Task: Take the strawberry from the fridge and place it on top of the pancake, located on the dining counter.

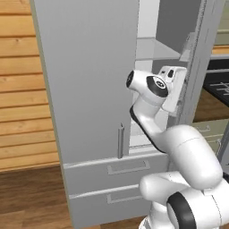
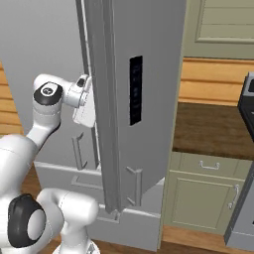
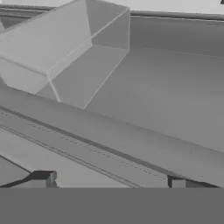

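The fridge has its left door closed and its right door swung open. My arm reaches into the gap, and its white hand sits at mid-height beside the pale interior shelf. From the right base view the hand slips behind the open door's edge. In the hand view my gripper is open, its fingertips far apart with nothing between them, facing grey fridge surfaces and a clear plastic bin. The strawberry, the pancake and the dining counter are out of view.
Two fridge drawers lie below the doors, and the left door's bar handle is close to my forearm. A wood-panelled wall stands to the left. A brown countertop over green-grey cabinets sits to the right.
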